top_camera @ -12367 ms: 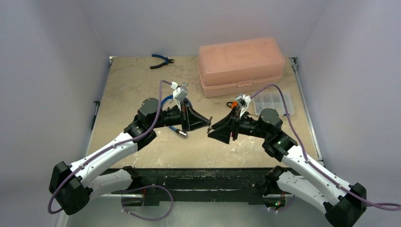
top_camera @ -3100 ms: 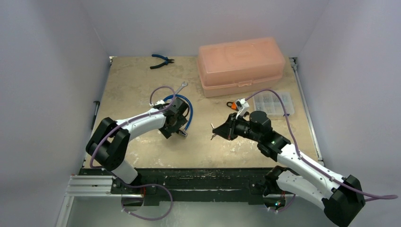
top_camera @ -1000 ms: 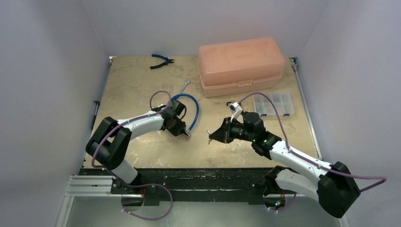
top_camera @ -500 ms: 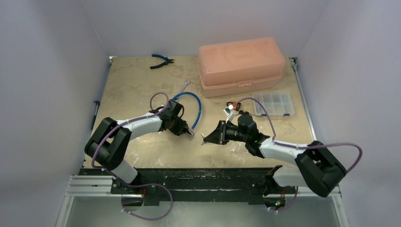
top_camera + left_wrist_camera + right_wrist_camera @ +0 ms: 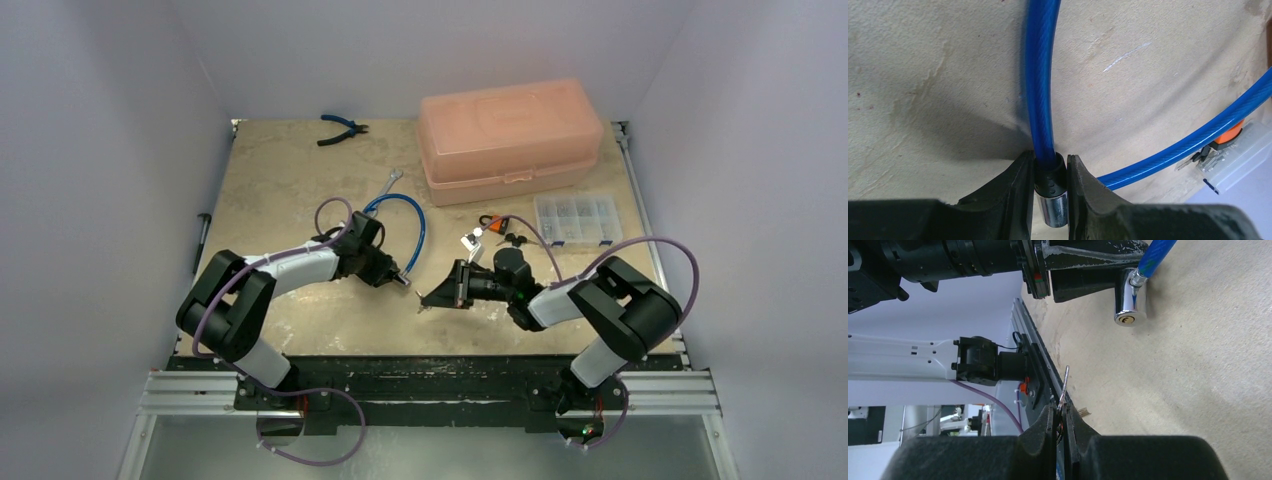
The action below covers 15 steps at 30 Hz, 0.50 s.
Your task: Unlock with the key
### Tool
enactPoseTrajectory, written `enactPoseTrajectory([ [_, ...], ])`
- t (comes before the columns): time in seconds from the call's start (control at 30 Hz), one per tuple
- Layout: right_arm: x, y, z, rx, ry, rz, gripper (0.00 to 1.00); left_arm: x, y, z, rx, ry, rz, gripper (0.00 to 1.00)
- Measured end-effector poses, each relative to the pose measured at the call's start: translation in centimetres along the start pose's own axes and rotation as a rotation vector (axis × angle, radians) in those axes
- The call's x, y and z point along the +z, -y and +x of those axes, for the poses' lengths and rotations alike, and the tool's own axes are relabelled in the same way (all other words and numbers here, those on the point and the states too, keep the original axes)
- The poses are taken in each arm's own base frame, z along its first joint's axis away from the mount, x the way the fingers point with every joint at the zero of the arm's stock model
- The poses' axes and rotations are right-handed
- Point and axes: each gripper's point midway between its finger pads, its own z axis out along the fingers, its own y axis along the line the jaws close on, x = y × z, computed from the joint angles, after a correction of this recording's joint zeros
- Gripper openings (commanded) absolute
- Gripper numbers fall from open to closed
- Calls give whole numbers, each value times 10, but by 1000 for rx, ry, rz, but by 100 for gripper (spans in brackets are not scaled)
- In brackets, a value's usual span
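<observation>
The left end effector point(image 5: 1050, 174) is clamped on the cable lock point(image 5: 1042, 75) at its black collar point(image 5: 1050, 176), steadying the chrome barrel point(image 5: 1131, 297) on the worktop point(image 5: 290, 170) with the keyhole point(image 5: 1124, 318) facing the other arm. The right end effector point(image 5: 1061, 416), pinched shut on the key point(image 5: 1064, 382), points the blade outward. The keyhole sits apart at its 1 o'clock, so insertion looks not yet begun.

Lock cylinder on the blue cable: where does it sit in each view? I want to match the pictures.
Top external: lock cylinder just left of picture centre, at the left gripper tip.
Left wrist: bottom centre, clamped by the left gripper.
Right wrist: upper right, keyhole facing the camera; the right gripper holds the key below it.
Shared landmark: the blue cable running into the cylinder.
</observation>
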Motion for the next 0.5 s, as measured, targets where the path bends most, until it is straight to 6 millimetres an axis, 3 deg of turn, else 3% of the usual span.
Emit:
enactPoseTrajectory([
  [0.5, 12, 9, 5, 100, -15, -71, 0, 0, 0, 1, -9, -18, 15, 0],
])
